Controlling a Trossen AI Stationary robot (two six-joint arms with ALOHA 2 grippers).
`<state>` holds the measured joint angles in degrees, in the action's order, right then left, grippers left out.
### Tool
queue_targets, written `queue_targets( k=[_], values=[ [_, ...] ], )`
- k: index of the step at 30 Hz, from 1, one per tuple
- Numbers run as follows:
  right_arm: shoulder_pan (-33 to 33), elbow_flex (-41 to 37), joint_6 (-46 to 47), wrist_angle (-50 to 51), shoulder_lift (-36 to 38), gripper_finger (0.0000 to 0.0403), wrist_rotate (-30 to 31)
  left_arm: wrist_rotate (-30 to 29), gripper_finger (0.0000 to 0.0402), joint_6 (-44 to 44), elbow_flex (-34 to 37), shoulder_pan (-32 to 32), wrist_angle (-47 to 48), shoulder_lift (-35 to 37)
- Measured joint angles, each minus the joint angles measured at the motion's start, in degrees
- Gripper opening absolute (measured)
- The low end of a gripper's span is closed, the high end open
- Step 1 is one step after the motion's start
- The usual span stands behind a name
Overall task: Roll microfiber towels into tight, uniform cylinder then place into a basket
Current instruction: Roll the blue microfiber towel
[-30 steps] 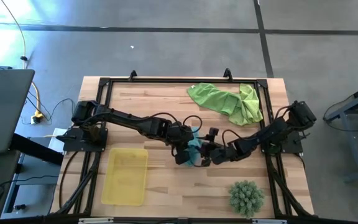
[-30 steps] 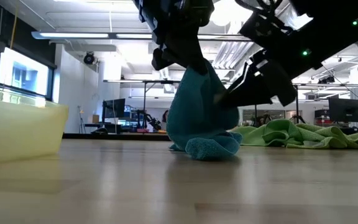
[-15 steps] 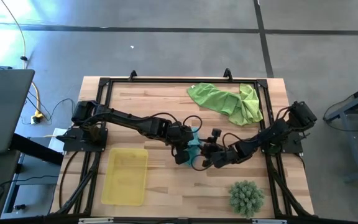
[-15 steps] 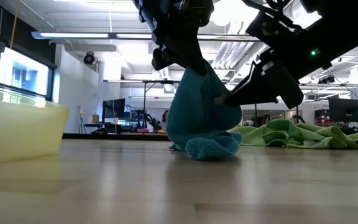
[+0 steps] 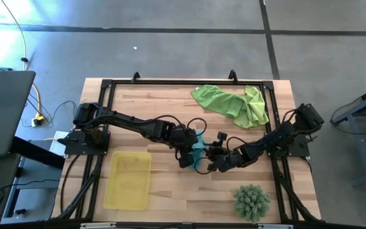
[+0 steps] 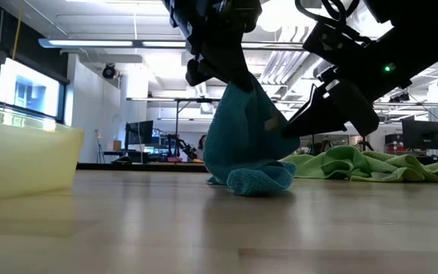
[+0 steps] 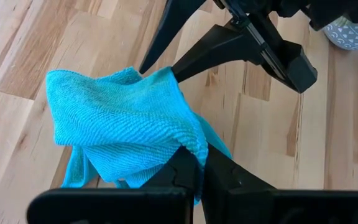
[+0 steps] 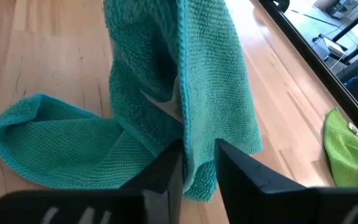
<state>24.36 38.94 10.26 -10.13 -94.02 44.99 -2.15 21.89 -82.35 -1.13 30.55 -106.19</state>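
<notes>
Yellow basket [image 5: 129,180] near the table's [image 5: 170,191] front left corner, left gripper [image 5: 191,154] clamped on teal towel [image 5: 199,152] mid-table, right gripper [image 5: 211,159] pinching its hanging edge, green towels [image 5: 230,104] at back right edge

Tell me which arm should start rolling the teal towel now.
Probably the right. The left gripper is shut on the teal towel, holding its top up off the table, while the right gripper closes on its hanging edge, placed to turn it.
</notes>
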Motion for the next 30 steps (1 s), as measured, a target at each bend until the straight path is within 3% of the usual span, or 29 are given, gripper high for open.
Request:
queue_targets(
  k=[6, 14, 21, 30],
  values=[
    [-0.1, 0.0, -0.2, 0.0, 0.0, 0.0008, -0.3, 0.0, 0.0000, -0.1, 0.0, 0.0, -0.2, 0.0],
    [-0.8, 0.0, -3.7, 0.0, 0.8, 0.0003, -0.6, -2.8, 0.0009, -3.0, 0.0, -0.4, -0.8, 0.0],
    [-1.5, 0.0, -2.6, 3.5, 4.1, 0.0001, -2.3, -10.9, 0.0069, -8.0, 0.0, -1.4, -0.7, 0.0],
    [-2.6, 0.0, -0.7, 15.3, 11.7, 0.0000, -3.5, -9.2, 0.0110, -7.1, 0.0, -0.8, -0.4, 0.0]
  ],
)
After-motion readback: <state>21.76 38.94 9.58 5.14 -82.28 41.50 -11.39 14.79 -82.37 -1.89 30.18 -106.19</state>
